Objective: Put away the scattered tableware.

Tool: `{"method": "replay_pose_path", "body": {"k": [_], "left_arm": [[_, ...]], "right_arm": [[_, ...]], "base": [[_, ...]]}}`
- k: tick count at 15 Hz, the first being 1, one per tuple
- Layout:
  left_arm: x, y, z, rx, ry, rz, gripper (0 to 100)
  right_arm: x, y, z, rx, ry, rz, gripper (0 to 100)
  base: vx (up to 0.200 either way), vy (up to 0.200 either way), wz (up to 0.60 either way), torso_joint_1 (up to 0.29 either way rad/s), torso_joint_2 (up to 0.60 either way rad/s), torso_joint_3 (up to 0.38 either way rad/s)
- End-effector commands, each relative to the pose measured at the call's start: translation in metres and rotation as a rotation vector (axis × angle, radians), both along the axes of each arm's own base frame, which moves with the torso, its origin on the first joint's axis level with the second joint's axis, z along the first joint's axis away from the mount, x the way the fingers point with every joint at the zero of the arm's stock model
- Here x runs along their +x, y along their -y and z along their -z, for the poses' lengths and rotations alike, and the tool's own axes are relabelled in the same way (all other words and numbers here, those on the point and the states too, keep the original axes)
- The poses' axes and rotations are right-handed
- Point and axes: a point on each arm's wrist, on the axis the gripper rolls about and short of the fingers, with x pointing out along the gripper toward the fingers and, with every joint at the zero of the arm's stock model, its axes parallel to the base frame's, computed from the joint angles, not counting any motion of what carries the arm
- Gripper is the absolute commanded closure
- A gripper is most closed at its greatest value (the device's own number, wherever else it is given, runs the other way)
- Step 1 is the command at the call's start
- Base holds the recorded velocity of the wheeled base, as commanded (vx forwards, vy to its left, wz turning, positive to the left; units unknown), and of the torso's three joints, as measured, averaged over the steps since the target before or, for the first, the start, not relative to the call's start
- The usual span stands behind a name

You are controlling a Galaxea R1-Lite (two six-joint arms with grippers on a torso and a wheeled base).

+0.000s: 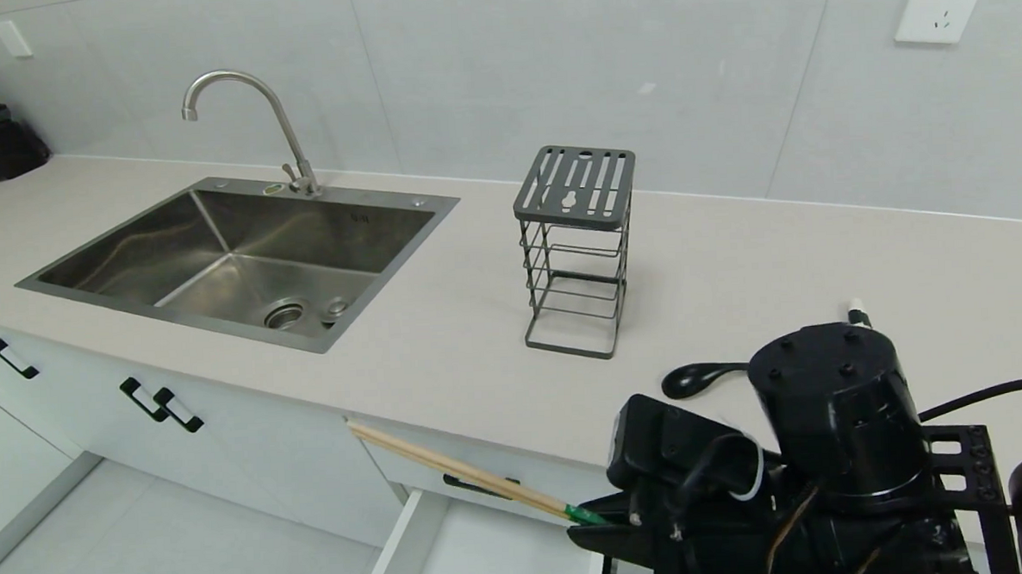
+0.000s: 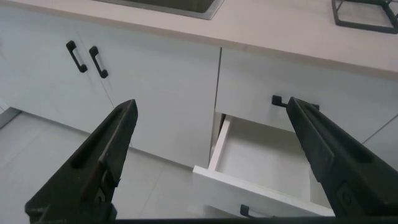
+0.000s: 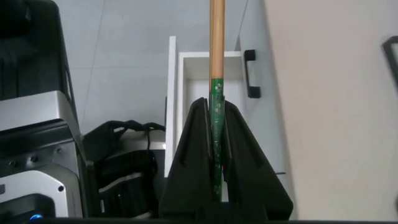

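Observation:
My right gripper is shut on a pair of wooden chopsticks with green ends. It holds them at the green end, and the tips point out over the open white drawer under the counter's front edge. A black spoon lies on the counter just behind the right arm. In the left wrist view, my left gripper hangs open in front of the cabinets with its fingers wide apart. It holds nothing, and the open drawer lies beyond it.
A dark wire rack with a slotted top stands mid-counter. A steel sink with a curved tap is set in at the left. Cabinet doors with black handles run below the counter. A wall socket sits at the upper right.

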Motion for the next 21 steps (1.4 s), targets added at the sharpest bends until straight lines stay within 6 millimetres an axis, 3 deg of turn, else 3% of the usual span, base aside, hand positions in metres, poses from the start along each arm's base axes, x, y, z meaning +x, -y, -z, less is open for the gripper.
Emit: {"method": "replay_pose_path", "body": {"k": [1, 8, 14, 21], "left_arm": [[0.0, 0.0, 0.0, 0.0, 0.001, -0.001, 0], [0.0, 0.0, 0.0, 0.0, 0.0, -0.001, 0], [0.0, 0.0, 0.0, 0.0, 0.001, -0.001, 0], [0.0, 0.0, 0.0, 0.0, 0.001, -0.001, 0]], "right_arm": [[-0.004, -0.013, 0.005, -0.022, 0.003, -0.015, 100], [-0.006, -0.019, 0.005, -0.048, 0.039, 0.06, 100], [-0.019, -0.017, 0.013, -0.073, 0.022, 0.028, 100], [-0.016, -0.036, -0.004, 0.012, 0.014, 0.036, 100]], "base": [[0.0, 0.0, 0.0, -0.227, 0.44, 0.222], [0.0, 0.0, 0.0, -0.145, 0.29, 0.141], [0.0, 0.0, 0.0, -0.083, 0.16, 0.081], [0.0, 0.0, 0.0, -0.121, 0.24, 0.111]]}}
